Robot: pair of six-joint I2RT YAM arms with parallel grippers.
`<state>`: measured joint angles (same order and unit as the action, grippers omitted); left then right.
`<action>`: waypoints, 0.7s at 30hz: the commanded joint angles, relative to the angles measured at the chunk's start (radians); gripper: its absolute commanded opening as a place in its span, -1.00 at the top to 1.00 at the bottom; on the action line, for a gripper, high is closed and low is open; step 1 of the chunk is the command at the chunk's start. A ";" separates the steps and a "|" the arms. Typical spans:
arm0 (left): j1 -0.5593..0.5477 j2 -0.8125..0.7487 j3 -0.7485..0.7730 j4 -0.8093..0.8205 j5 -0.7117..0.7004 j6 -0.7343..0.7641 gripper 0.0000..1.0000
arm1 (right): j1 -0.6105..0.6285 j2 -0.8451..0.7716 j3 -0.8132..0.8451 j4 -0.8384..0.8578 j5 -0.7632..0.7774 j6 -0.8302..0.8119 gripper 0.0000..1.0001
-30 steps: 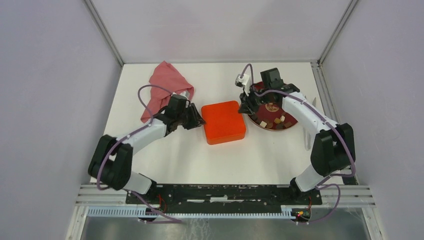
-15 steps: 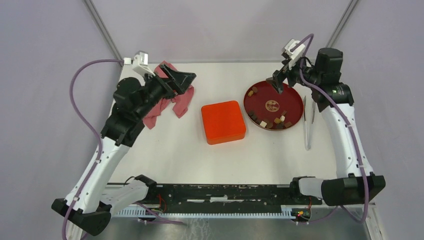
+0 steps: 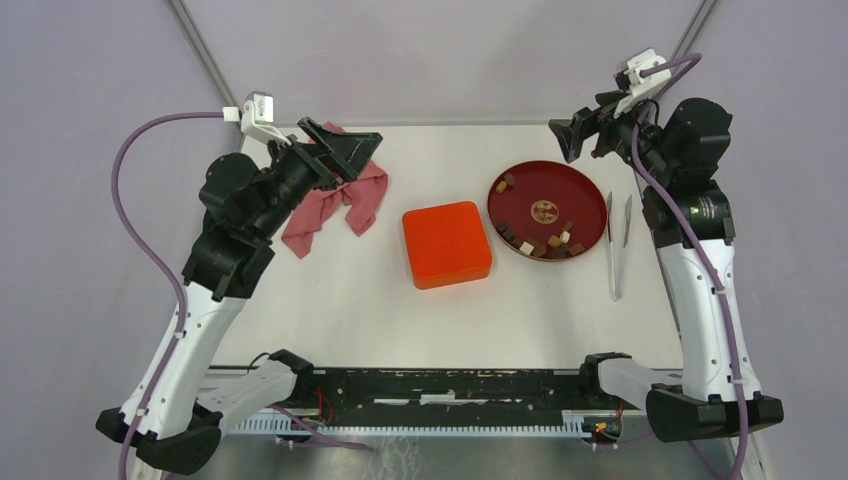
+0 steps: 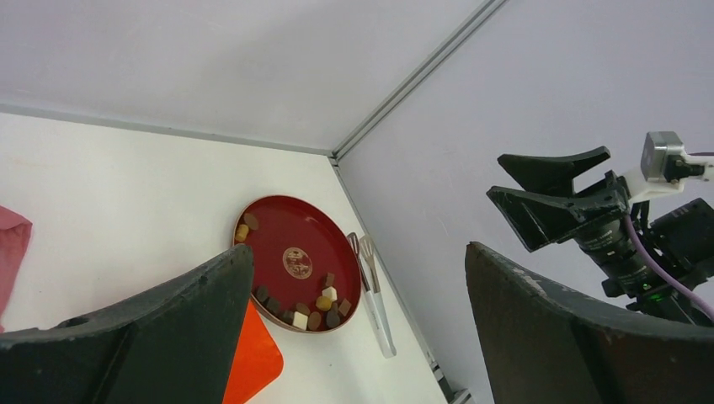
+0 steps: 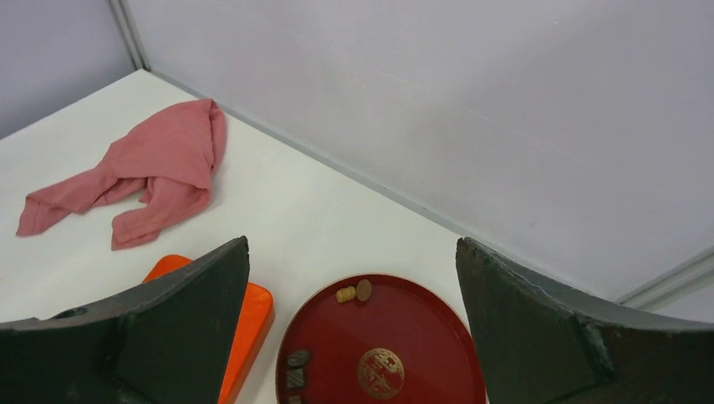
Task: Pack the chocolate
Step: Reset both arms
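The chocolate [image 3: 540, 243] lies as small brown and cream pieces along the near rim of the dark red plate [image 3: 560, 185], with two more pieces [image 3: 505, 183] at its left edge. Left of the plate sits the orange box [image 3: 446, 243], its top closed. My left gripper [image 3: 372, 152] hangs open and empty high over the pink cloth. My right gripper [image 3: 562, 140] hangs open and empty above the plate's far side. The left wrist view shows the chocolate [image 4: 316, 307] on the plate [image 4: 278, 231] between the open left gripper [image 4: 358, 248]. In the right wrist view, several chocolate pieces [image 5: 354, 292] sit on the plate [image 5: 404, 328] under the right gripper [image 5: 352, 241].
A crumpled pink cloth [image 3: 335, 200] lies at the back left. White-handled tongs [image 3: 615, 245] lie right of the plate, near the right wall. Grey walls close in the table on three sides. A black rail [image 3: 440, 385] runs along the near edge.
Both arms have risen from the table and swung outward. The left gripper left the box's side, the right left the plate, and both opened wide.
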<state>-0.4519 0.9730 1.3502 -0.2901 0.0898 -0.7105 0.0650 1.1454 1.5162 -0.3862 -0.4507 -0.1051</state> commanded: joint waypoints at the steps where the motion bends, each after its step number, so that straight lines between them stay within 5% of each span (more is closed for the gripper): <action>1: -0.001 -0.050 -0.002 0.071 0.029 -0.019 -1.00 | -0.001 -0.023 -0.016 0.078 0.110 0.127 -0.95; 21: -0.002 -0.076 -0.045 0.155 0.110 -0.074 -1.00 | 0.000 -0.065 -0.079 0.142 0.069 0.183 -0.96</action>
<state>-0.4519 0.9012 1.3216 -0.2184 0.1455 -0.7361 0.0650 1.1130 1.4525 -0.2920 -0.3840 0.0544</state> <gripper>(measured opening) 0.994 0.978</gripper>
